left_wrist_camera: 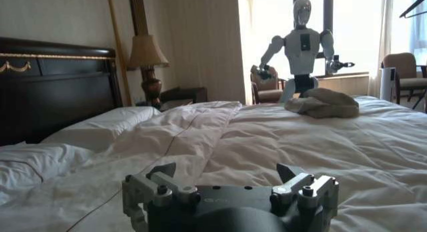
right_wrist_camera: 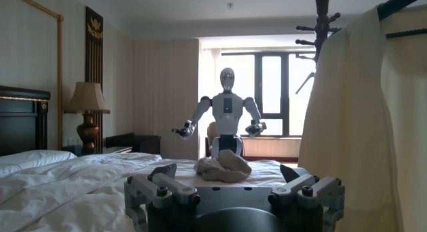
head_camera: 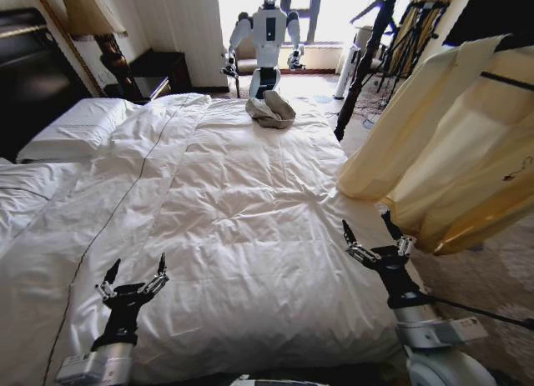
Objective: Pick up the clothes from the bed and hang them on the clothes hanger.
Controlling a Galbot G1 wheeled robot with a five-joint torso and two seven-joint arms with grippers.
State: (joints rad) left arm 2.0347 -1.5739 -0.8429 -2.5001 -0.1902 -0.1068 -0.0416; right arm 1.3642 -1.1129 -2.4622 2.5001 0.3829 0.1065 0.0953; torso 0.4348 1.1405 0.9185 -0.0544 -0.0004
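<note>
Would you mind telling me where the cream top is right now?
The cream top hangs from a coat stand beside the bed on the robot's right in the head view, draped just above and beyond the open right gripper.

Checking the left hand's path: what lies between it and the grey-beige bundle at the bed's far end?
Only bare white duvet of the bed separates the left hand from the bundle, as the head view shows.

- Setting: a hotel-style bedroom.
- Wide bed (head_camera: 250,211) with white quilted duvet, white pillows (head_camera: 71,129) and dark headboard (left_wrist_camera: 53,87).
- Shaded table lamp (left_wrist_camera: 147,62) stood on a dark nightstand (head_camera: 158,73).
- Tall window (right_wrist_camera: 267,92); armchair (left_wrist_camera: 407,72) beside it.
</note>
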